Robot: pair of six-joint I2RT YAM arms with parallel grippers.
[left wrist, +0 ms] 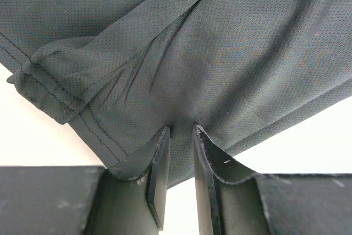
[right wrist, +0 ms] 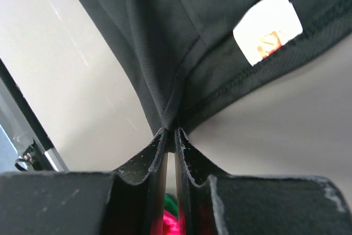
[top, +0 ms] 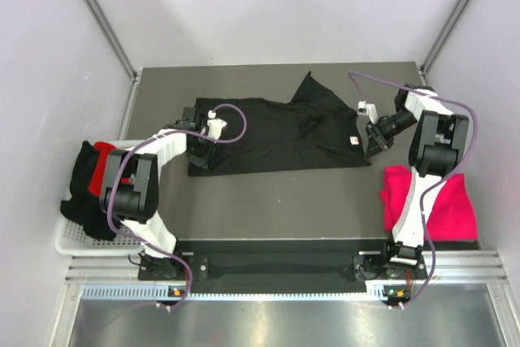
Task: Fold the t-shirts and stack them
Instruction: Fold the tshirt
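- Black t-shirt point(top: 276, 132) lay spread across the middle of the counter point(top: 268, 201), long side running left to right, with one pointed flap of cloth sticking out toward the far edge.
- White tag point(right wrist: 268, 26) sat at the shirt's right end, just inside the stitched hem. It carried a small red-orange mark, too blurred to read.
- Left fingers point(left wrist: 165, 144) were at the shirt's left end, nearly closed with only a thin slit between them and cloth lying under the tips. Wrinkles fanned out from the fingertips, and a doubled-over stitched hem showed to the left of it in the wrist view.
- Right fingers point(right wrist: 164, 138) were at the shirt's right end, just beside the tag, clamped tight on the hem edge. Fabric drew up into a narrow ridge from the tips.
- From overhead most of the shirt looked flat on the counter. Couldn't tell whether the pinched right edge was off the surface.
- Pink t-shirt point(top: 451, 201) lay folded flat on the right side of the counter, apart from the black one. A bit of pink also showed below the fingers in the right wrist view.
- Black and red t-shirts point(top: 85, 180) were heaped in the white wire basket point(top: 69, 241) off the counter's left edge, hanging over its rim.
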